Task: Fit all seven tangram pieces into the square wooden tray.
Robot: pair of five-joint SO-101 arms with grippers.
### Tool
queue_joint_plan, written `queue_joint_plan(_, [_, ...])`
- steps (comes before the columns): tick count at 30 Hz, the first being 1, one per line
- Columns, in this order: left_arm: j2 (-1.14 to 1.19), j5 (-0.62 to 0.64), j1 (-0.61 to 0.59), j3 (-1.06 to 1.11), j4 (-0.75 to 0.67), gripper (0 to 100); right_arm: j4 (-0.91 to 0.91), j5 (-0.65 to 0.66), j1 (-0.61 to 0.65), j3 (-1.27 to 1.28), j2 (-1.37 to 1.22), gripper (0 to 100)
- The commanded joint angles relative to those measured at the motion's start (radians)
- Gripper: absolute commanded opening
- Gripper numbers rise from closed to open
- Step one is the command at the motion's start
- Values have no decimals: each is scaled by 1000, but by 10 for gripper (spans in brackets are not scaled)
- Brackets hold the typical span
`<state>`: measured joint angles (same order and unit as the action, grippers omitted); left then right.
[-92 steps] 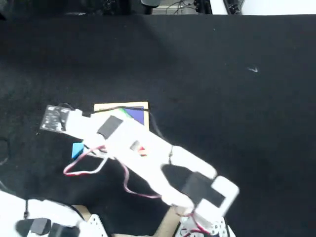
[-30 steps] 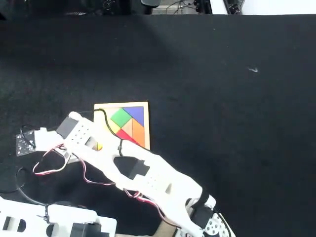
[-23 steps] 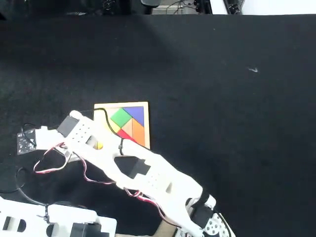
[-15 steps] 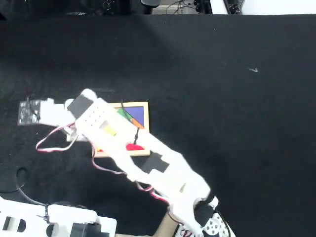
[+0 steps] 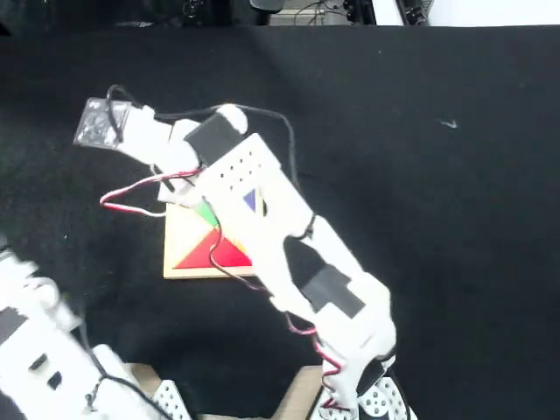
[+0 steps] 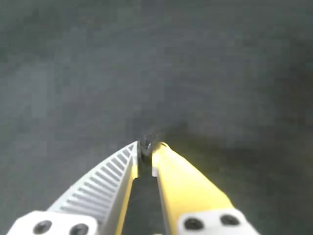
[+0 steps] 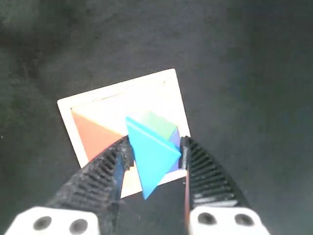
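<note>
High view: right arm (image 5: 254, 188) arches over tray (image 5: 197, 274).

One wooden tray (image 7: 66, 111), one blue triangle (image 7: 150, 154), two end effectors (image 6: 148, 146) (image 7: 156, 143).

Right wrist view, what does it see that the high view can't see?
Right wrist view: a blue triangle pinched between the right gripper's fingers, over the wooden tray. High view: the long white arm stretched across the wooden tray, its red and white wires, and the other arm at the near left corner. Both: the wooden tray with a green piece inside, on the black table.
</note>
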<state>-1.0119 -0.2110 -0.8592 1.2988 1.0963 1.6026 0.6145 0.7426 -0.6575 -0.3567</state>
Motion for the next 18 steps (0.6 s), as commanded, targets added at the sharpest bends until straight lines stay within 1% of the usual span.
queue_joint_plan(1, [-12, 23, 262, -2, -31, 63, -15, -20, -14, 67, 110, 110])
queue_joint_plan(4, [-14, 29, 272, 22, -124, 63, -120, -37, -17, 251, 160, 110])
queue_joint_plan(6, [-14, 29, 271, 59, -215, 62, -227, -77, -21, 395, 206, 110])
queue_joint_plan(7, [-15, 29, 271, 84, -252, 62, -282, -117, -32, 467, 232, 110])
queue_joint_plan(8, [-15, 31, 271, 99, -278, 62, -342, -178, -43, 535, 259, 110])
queue_joint_plan(10, [-17, 64, 268, 105, -281, 62, -465, -345, -78, 661, 298, 110])
queue_joint_plan(13, [-17, 117, 214, 105, -285, 62, -620, -562, -146, 792, 312, 109])
queue_joint_plan(15, [-17, 132, 174, 105, -287, 63, -675, -634, -166, 839, 300, 109])
queue_joint_plan(18, [-17, 132, 160, 105, -284, 64, -704, -730, -149, 852, 248, 109])
